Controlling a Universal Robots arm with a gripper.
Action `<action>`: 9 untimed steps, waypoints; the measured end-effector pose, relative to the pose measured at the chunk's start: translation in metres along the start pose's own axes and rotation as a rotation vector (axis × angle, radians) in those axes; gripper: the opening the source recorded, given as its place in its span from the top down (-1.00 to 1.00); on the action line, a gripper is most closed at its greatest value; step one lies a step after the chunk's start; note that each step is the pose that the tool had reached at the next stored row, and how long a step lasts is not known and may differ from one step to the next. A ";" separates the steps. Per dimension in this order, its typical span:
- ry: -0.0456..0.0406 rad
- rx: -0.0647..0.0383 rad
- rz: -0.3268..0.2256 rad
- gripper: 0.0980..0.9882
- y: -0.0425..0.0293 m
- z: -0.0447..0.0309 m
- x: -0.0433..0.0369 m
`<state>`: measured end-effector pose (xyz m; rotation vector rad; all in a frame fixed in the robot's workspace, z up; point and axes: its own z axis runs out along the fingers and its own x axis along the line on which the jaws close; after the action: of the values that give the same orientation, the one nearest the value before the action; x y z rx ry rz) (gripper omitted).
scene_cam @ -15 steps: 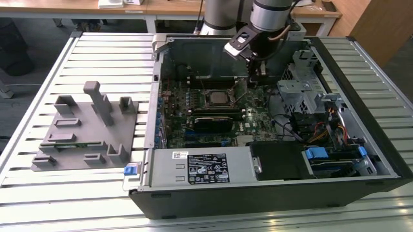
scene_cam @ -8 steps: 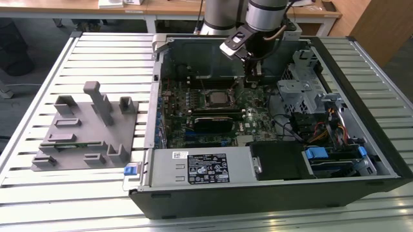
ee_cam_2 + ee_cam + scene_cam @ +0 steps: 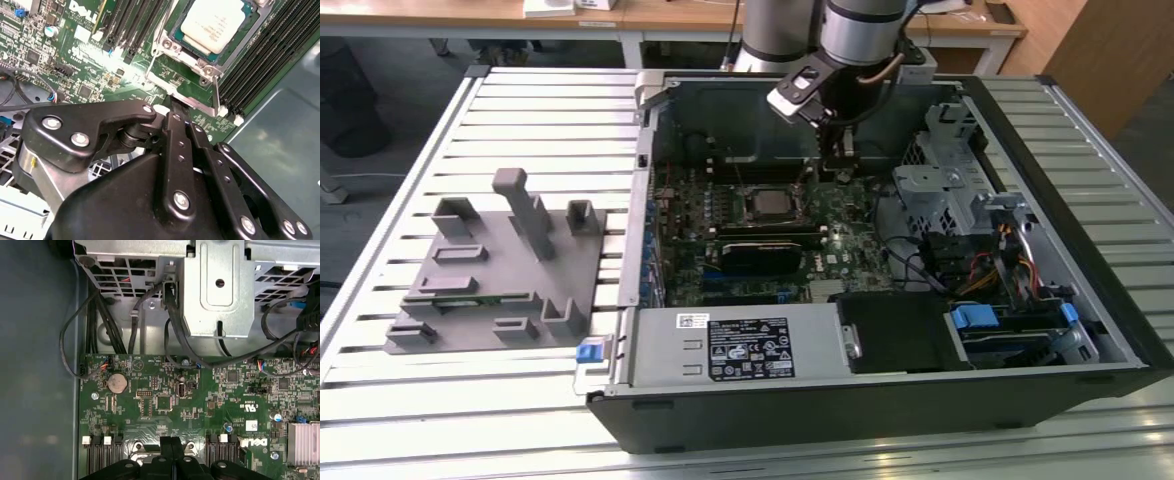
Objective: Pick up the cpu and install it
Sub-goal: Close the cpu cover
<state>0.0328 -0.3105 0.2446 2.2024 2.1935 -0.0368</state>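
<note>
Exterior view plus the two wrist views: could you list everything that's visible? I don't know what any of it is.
computer case: one, black, open, on the table
table: one, silvery slats, under everything
motherboard: one, green, inside the case
cpu: one, silvery-grey, lying in the motherboard's socket
memory slots: several, black, either side of the socket
power supply: one, silver, inside the case's edge nearest the exterior camera
drive cage: one, grey metal, exterior view's right of the motherboard
coin battery: one, silver, on the motherboard
cables: several, black, between cage and motherboard
fixture: one, grey plastic with posts, exterior view's left of the case
arm: one, silver-grey, above the case
gripper: one, black, closed, over the motherboard by the socket
</note>
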 end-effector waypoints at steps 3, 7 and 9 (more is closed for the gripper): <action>0.0000 0.000 0.000 0.98 -0.0021 0.0004 0.0000; 0.0000 0.000 0.000 0.98 -0.0058 0.0010 0.0000; 0.0002 0.000 0.000 0.98 -0.0065 0.0015 0.0000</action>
<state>0.0263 -0.3105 0.2430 2.2026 2.1935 -0.0366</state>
